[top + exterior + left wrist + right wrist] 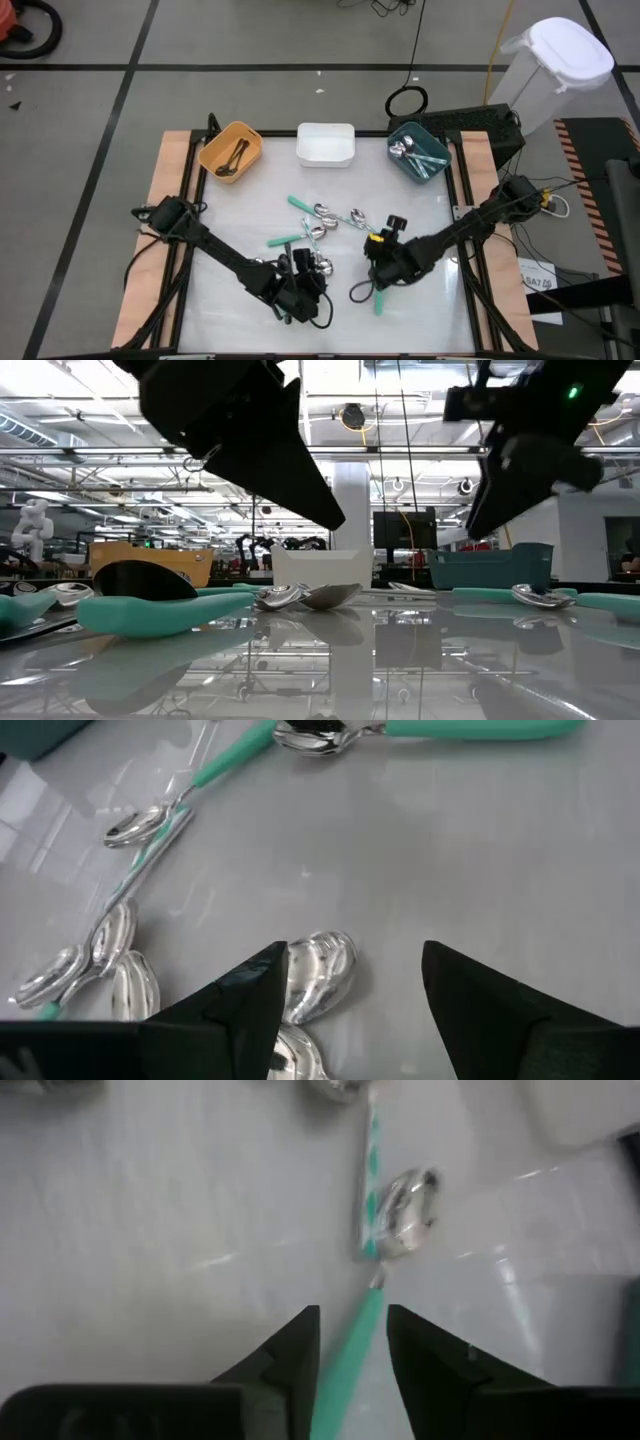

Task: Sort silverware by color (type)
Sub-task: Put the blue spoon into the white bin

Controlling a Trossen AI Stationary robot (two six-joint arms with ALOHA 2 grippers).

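Glossy white table (230, 215) w/ orange plastic bin (231, 151), white bin (325, 145), teal bin (419, 154) at back; loose metal-bowled spoons (330, 221) mid-table

The mint-green spoon (345, 1355) (handle only) runs between the right claw (352, 1342) fingers, off-frame.

A grey concrete floor (250, 40) marked with dark tape lines is spreading out around the glossy white table (250, 225), which is sitting on a pale wooden base (170, 170). Beyond the table's far right corner, a tall white lidded plastic bin (555, 60) is standing. Near the table's far edge, a black cable (407, 100) is coiling into a loop on the floor. A red and black object (25, 30) is showing well off the table's far left corner. Across the table, a white square pillar (352, 510) is rising toward ceiling rails (420, 452), with a small white humanoid figure (33, 525) standing far to its left.
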